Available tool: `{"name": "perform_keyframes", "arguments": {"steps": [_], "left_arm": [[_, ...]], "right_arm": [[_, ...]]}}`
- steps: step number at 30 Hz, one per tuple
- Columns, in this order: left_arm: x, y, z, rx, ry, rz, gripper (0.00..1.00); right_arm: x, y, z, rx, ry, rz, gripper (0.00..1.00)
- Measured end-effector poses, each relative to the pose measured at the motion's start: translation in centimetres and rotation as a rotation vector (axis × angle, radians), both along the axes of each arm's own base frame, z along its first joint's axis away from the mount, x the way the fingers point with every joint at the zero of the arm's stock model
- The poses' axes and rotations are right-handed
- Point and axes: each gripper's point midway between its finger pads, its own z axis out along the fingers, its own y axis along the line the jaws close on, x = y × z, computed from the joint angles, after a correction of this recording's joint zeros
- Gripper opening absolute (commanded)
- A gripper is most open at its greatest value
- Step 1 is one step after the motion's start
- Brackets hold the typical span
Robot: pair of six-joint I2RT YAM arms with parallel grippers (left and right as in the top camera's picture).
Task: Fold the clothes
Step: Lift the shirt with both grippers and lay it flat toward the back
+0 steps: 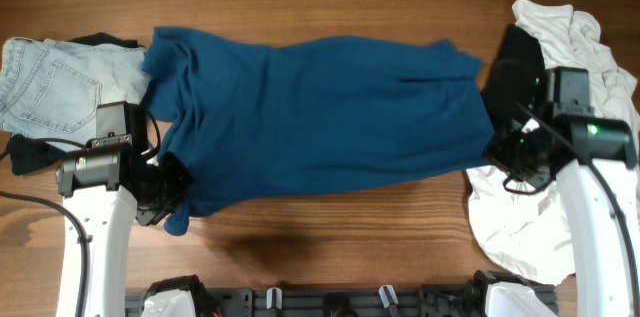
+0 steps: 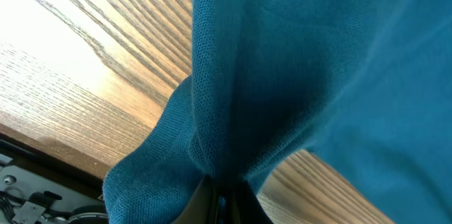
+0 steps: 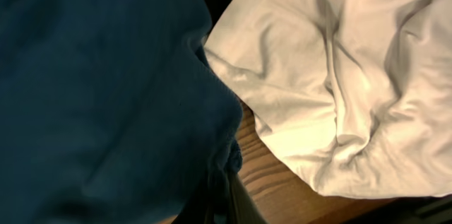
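A large deep-blue shirt (image 1: 320,117) lies stretched across the middle of the wooden table. My left gripper (image 1: 172,185) is shut on the shirt's near-left corner; in the left wrist view the blue cloth (image 2: 296,61) bunches into the jaws (image 2: 220,199). My right gripper (image 1: 497,149) is shut on the shirt's near-right edge; the right wrist view shows the dark blue fabric (image 3: 99,90) pinched in the jaws (image 3: 220,192). Pale-blue jeans (image 1: 45,82) lie at the far left. White garments (image 1: 575,42) lie at the right, also in the right wrist view (image 3: 339,75).
A black garment (image 1: 512,67) lies under the right arm beside the white cloth, and another black piece (image 1: 100,39) shows behind the jeans. Bare wood (image 1: 330,227) runs along the near edge, with the arm bases below it.
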Motion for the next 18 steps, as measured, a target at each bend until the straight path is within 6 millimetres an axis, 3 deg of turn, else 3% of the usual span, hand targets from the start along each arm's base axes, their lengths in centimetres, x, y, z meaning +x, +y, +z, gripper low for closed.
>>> {"name": "perform_keyframes", "arguments": {"steps": [2, 4, 7, 8, 10, 15, 18], "left_arm": [[-0.1, -0.3, 0.1, -0.014, 0.000, -0.025, 0.04], [0.7, -0.7, 1.7, -0.035, -0.039, -0.061, 0.04], [5.1, -0.5, 8.3, -0.017, -0.264, -0.097, 0.04], [6.4, -0.4, 11.5, -0.002, -0.359, -0.107, 0.04], [7.9, -0.3, 16.8, 0.025, -0.509, -0.117, 0.04], [8.3, -0.1, 28.2, 0.100, -0.825, -0.124, 0.04], [8.0, 0.1, 31.8, 0.138, -0.934, -0.117, 0.04]], "right_arm": [[-0.1, 0.1, 1.5, -0.009, -0.075, 0.020, 0.04], [1.1, 0.4, 4.3, -0.018, -0.216, 0.068, 0.04], [3.9, 0.3, 11.9, -0.071, -0.471, 0.134, 0.04], [4.5, 0.3, 16.1, -0.101, -0.589, 0.157, 0.04], [4.4, 0.4, 20.9, -0.138, -0.715, 0.173, 0.04], [2.6, -0.5, 29.3, -0.246, -0.915, 0.149, 0.04], [1.9, -1.1, 33.2, -0.330, -1.017, 0.139, 0.04]]}}
